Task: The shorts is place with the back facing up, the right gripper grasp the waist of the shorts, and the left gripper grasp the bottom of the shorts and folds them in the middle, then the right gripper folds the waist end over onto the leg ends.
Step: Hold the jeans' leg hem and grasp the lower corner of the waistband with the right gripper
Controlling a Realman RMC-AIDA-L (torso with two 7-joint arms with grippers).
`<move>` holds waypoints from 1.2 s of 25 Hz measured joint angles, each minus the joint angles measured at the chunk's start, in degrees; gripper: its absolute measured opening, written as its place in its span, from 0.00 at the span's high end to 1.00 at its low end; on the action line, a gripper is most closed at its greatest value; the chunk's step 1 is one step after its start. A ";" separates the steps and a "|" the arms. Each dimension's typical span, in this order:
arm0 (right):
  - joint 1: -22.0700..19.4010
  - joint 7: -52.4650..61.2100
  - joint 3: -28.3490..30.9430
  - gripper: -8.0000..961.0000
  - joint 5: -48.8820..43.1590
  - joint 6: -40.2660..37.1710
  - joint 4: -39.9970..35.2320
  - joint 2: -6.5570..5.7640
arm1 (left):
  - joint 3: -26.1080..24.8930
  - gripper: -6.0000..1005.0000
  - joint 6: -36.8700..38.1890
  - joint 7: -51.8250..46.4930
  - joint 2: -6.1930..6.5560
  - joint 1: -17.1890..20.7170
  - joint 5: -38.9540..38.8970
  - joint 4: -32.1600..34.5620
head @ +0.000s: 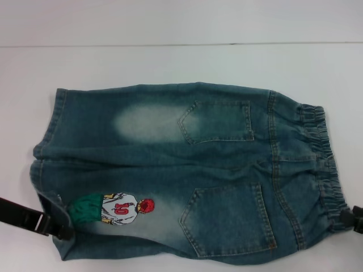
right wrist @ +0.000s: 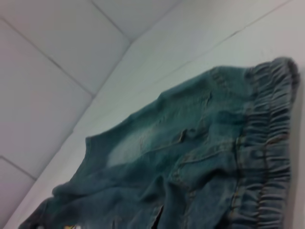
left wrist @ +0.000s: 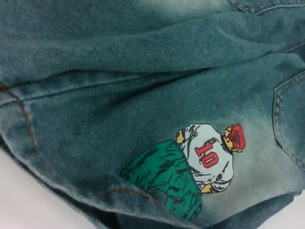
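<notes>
Denim shorts (head: 187,175) lie spread back-up on the white worktop (head: 181,65). Left gripper (head: 54,225) is clamped on the near leg hem, right gripper (head: 356,220) at the waist (head: 320,164), its grip unclear, both placed for the lengthwise fold

The left hand (head: 54,225) reaches in low from the left edge (fingers hidden); the right hand (head: 357,220) barely shows at the right edge.

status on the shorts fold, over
Left gripper at near leg hem, right gripper at near waist corner. Shorts flat, pockets up, unfolded. Nothing in the way.
</notes>
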 joint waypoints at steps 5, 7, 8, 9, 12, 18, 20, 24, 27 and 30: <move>1.06 0.41 0.03 0.02 -1.77 -0.39 0.00 0.00 | -0.05 0.94 0.12 -0.07 0.00 -0.07 -0.42 -0.09; 1.16 0.43 0.06 0.02 -1.95 -0.65 0.00 0.00 | -0.05 0.94 0.14 -0.08 0.00 -0.11 -0.43 -0.15; 1.16 0.42 0.15 0.03 -1.98 -0.86 0.00 0.00 | -0.05 0.94 0.14 -0.08 0.00 -0.12 -0.44 -0.17; 1.16 0.34 0.32 0.03 -1.99 -1.30 0.00 0.00 | -0.05 0.94 0.15 -0.09 0.00 -0.12 -0.45 -0.19; 1.17 0.16 0.68 0.04 -1.94 -3.09 0.00 -0.17 | 0.00 0.94 0.17 -0.10 0.00 -0.12 -0.47 -0.24; 1.46 0.51 0.14 0.07 -3.19 -3.58 -0.13 -0.56 | 0.04 0.94 0.19 -0.09 0.00 -0.09 -0.51 -0.34; 1.59 0.63 0.22 0.08 -4.79 -3.44 -0.20 -0.64 | 0.04 0.94 0.19 -0.08 0.00 -0.09 -0.51 -0.40; 1.93 0.69 0.60 0.09 -5.86 -4.01 -0.54 -0.68 | 0.04 0.94 0.19 -0.07 0.00 -0.13 -0.52 -0.78; 2.31 0.83 0.56 0.11 -5.83 -4.17 -0.59 -0.81 | 0.04 0.94 0.19 -0.01 0.00 -0.15 -0.93 -0.80; 2.98 2.27 0.21 0.12 -6.42 -3.66 -0.65 -1.24 | 0.00 0.94 0.19 0.07 0.00 -0.17 -1.30 -0.90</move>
